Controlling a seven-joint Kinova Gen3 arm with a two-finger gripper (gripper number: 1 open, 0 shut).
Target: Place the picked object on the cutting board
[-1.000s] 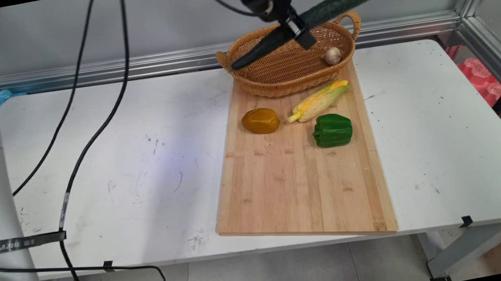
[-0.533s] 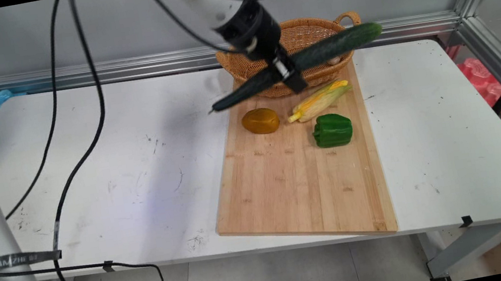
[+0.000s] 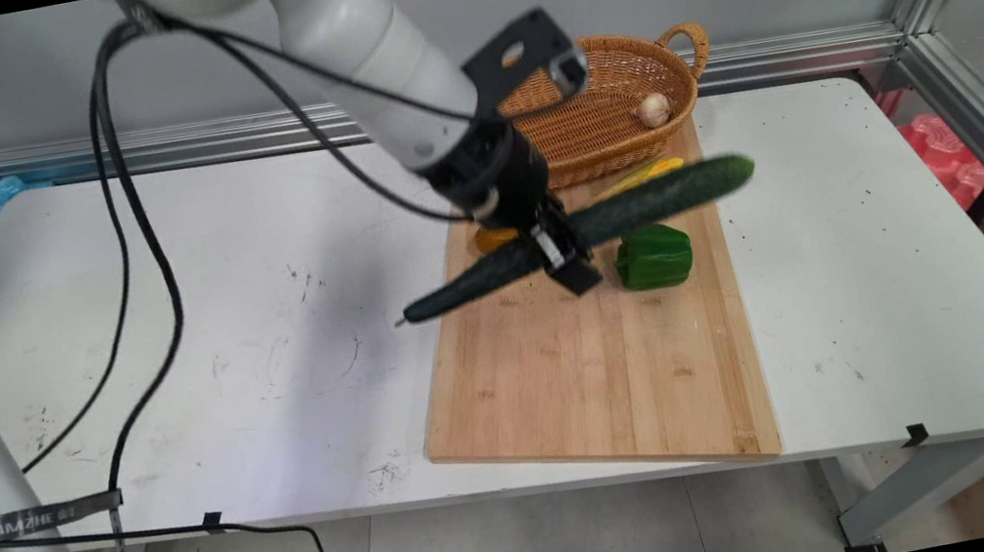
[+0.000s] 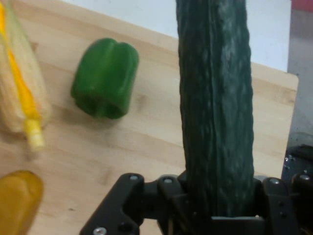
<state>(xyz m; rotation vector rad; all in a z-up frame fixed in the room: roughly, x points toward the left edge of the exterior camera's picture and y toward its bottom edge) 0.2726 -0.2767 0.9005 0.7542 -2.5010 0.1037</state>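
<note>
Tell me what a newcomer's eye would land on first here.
First, the long dark cucumber clamped crosswise in the gripper, hanging in the air over the wooden board. Next, the bright green pepper on that board, just right of the gripper, and the wicker basket at the board's far end with a garlic bulb inside.

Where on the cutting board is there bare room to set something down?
The cutting board is bare across its near half, below the green pepper. Its far end is crowded: basket, corn, yellow pepper, and the gripper holding the cucumber above.
</note>
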